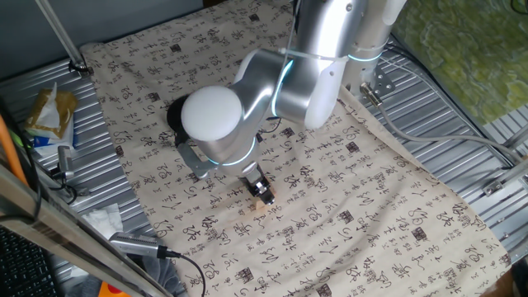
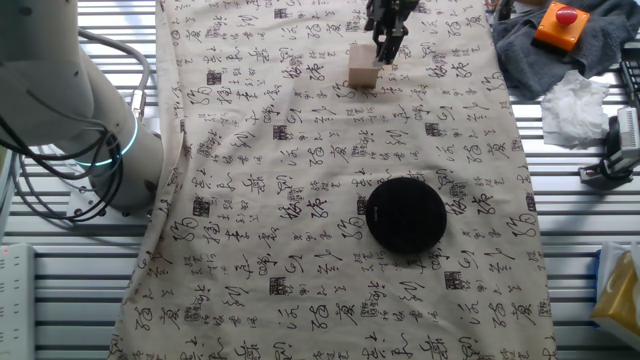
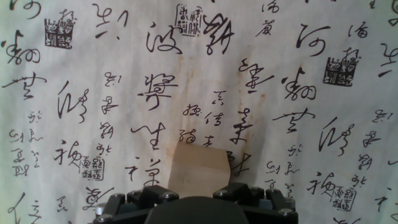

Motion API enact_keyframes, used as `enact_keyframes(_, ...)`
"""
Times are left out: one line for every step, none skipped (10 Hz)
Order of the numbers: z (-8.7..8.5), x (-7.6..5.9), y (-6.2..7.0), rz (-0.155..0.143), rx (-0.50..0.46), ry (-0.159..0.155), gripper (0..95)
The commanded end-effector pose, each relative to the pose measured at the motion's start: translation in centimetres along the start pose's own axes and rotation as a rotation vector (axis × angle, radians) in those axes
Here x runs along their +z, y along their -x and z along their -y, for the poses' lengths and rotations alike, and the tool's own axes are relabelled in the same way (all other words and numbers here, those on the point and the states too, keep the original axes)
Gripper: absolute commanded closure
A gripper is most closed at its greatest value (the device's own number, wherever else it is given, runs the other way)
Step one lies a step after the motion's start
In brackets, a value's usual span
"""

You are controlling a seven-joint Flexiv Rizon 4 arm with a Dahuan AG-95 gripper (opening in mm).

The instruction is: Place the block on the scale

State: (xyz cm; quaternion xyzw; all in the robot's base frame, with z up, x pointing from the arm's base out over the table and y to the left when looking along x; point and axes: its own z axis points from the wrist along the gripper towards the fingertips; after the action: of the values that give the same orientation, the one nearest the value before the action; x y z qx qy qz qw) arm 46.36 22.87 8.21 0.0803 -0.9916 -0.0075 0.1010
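- The small light tan wooden cube (image 2: 363, 67) sits on the calligraphy-printed cloth (image 2: 300, 230) that covers the tabletop, well apart from the flat round black disc of the scale (image 2: 405, 214).
- The black two-finger gripper (image 2: 386, 48) hangs just beside or over the cube; the hand view shows the cube (image 3: 198, 165) right at the fingers' base.
- Whether the jaws are spread or closed on the cube cannot be told: the fingertips are hidden or too small in every view.
- The cube looks light, rigid and sturdy, with plain flat faces giving decent friction.
- Best hold, I judge: two opposite side faces, squarely at mid-height, so it does not twist on the soft cloth.
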Motion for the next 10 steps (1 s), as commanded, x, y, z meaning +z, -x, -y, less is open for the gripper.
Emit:
enact_keyframes(0.01, 0.03, -0.02, 0.016, 0.007, 0.001, 19.0)
enact_keyframes(0.01, 0.03, -0.02, 0.014, 0.006, 0.005, 19.0)
enact_keyframes(0.01, 0.03, -0.02, 0.002, 0.005, 0.008, 19.0)
enact_keyframes(0.01, 0.03, -0.02, -0.006, -0.004, 0.012, 19.0)
enact_keyframes(0.01, 0.03, -0.02, -0.009, -0.023, 0.022, 19.0)
enact_keyframes(0.01, 0.03, -0.02, -0.009, -0.054, 0.043, 19.0)
enact_keyframes(0.01, 0.03, -0.02, -0.010, -0.062, 0.046, 19.0)
enact_keyframes(0.01, 0.03, -0.02, -0.013, -0.110, 0.047, 19.0)
enact_keyframes(0.01, 0.03, -0.02, -0.015, -0.123, 0.048, 19.0)
enact_keyframes(0.01, 0.03, -0.02, -0.018, -0.136, 0.049, 19.0)
